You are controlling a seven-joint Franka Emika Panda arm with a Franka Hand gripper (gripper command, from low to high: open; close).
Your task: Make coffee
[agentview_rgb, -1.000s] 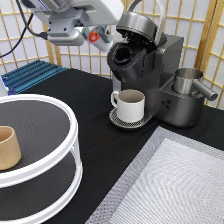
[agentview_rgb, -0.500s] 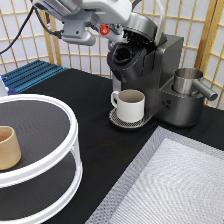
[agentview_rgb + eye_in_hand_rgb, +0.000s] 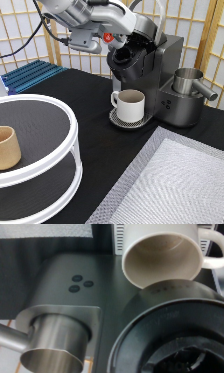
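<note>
Hovering over the coffee machine (image 3: 155, 75) at the exterior view's top, the gripper (image 3: 141, 31) sits just above the machine's open brew chamber (image 3: 124, 56), in front of the raised lid; its fingers are hidden behind the wrist and the machine's top, so I cannot tell whether they are apart or together, nor whether anything is held. The coffee pod shows in neither view, so its place cannot be told. Looking down, the wrist view shows the dark round rim of the brew chamber (image 3: 170, 337) with a black hollow inside, too dim to make out what lies in it. Below the chamber a white handled mug (image 3: 129, 104) stands upright on the round drip tray (image 3: 118, 120), handle toward the exterior view's left; the wrist view shows its mouth (image 3: 162, 257). A steel cup with a handle (image 3: 190, 82) rises from the machine's side toward the exterior view's right, close beside the machine's three buttons (image 3: 80, 283). The black counter (image 3: 95, 95) lies open between the machine and a white two-tier round stand (image 3: 60, 145) at the exterior view's left, well apart from the mug. A tan handleless cup (image 3: 7, 147) stands on the stand's upper tier near its left edge. A grey mesh mat (image 3: 170, 185) fills the exterior view's bottom right, its edge just beside the drip tray.
</note>
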